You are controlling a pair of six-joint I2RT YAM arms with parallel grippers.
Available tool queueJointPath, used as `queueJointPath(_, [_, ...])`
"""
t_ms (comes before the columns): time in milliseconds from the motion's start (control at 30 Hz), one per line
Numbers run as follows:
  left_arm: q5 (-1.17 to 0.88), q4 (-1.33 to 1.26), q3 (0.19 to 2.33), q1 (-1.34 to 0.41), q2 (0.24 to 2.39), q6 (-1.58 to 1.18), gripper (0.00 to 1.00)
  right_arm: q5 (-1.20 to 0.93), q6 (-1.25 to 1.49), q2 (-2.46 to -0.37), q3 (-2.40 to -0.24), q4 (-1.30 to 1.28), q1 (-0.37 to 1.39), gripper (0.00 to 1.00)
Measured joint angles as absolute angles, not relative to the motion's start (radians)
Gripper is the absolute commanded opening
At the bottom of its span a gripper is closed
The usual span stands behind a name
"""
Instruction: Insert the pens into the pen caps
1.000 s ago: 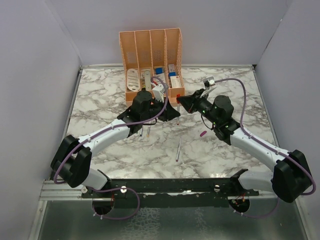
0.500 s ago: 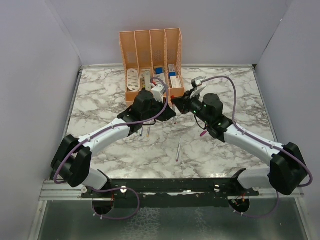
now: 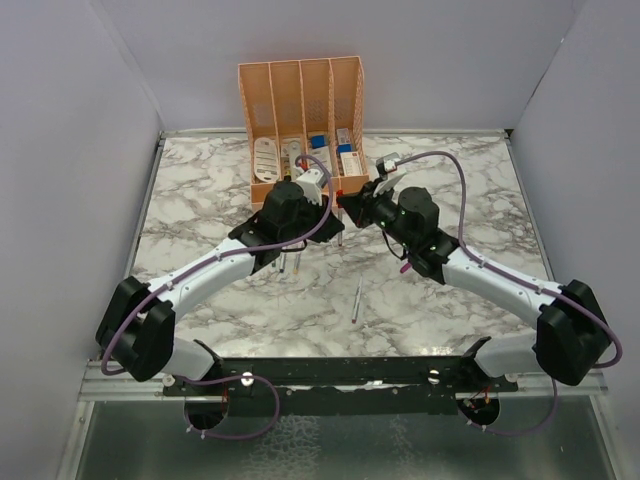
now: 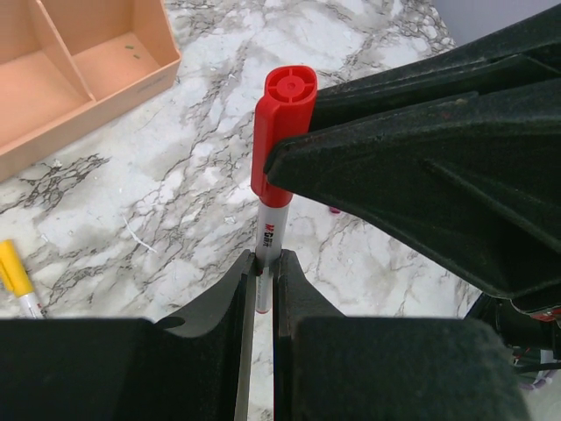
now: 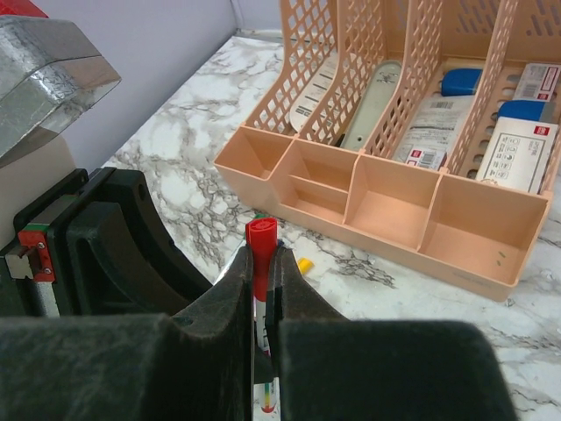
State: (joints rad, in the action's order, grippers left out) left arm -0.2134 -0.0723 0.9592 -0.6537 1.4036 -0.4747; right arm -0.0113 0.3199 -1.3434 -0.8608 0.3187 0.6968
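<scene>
A thin white pen (image 4: 269, 230) with a red pen cap (image 4: 282, 123) over its upper end stands between my two grippers. My left gripper (image 4: 264, 260) is shut on the pen's barrel, below the cap. Reaching in from the right, my right gripper (image 5: 261, 254) is shut on the red cap (image 5: 261, 239). In the top view both grippers meet in front of the organiser, left gripper (image 3: 338, 218) and right gripper (image 3: 350, 203). One loose pen (image 3: 356, 300) lies mid-table and a magenta cap (image 3: 404, 268) beside my right arm. A yellow-capped pen (image 4: 15, 277) lies lower left.
The peach organiser (image 3: 300, 100) with white and blue items stands at the back, its low front trays (image 5: 386, 203) just beyond the grippers. More pens (image 3: 291, 262) lie partly under my left forearm. Grey walls close in both sides of the marble table (image 3: 200, 200).
My right arm has moved a little left with the left gripper, keeping the red cap on the held pen. The left arm has moved about as far.
</scene>
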Motion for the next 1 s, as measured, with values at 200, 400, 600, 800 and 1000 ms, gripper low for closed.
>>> queueJointPath(200, [-0.201, -0.031, 0.959, -0.643, 1.380, -0.464, 0.00, -0.002, 0.323, -1.361, -0.867, 0.337, 0.715, 0.01])
queueJointPath(400, [-0.201, -0.006, 0.959, -0.640, 1.379, -0.462, 0.00, 0.022, 0.346, -1.375, -0.889, 0.302, 0.723, 0.01])
queueJointPath(600, [-0.201, 0.051, 0.958, -0.628, 1.379, -0.459, 0.00, 0.041, 0.362, -1.406, -0.945, 0.225, 0.738, 0.17])
queueJointPath(800, [-0.170, 0.090, 0.952, -0.602, 1.393, -0.464, 0.00, 0.088, 0.361, -1.420, -1.013, 0.129, 0.745, 0.36])
queueJointPath(1000, [-0.152, 0.144, 0.951, -0.589, 1.491, -0.463, 0.00, 0.177, 0.348, -1.378, -1.044, 0.117, 0.746, 0.37])
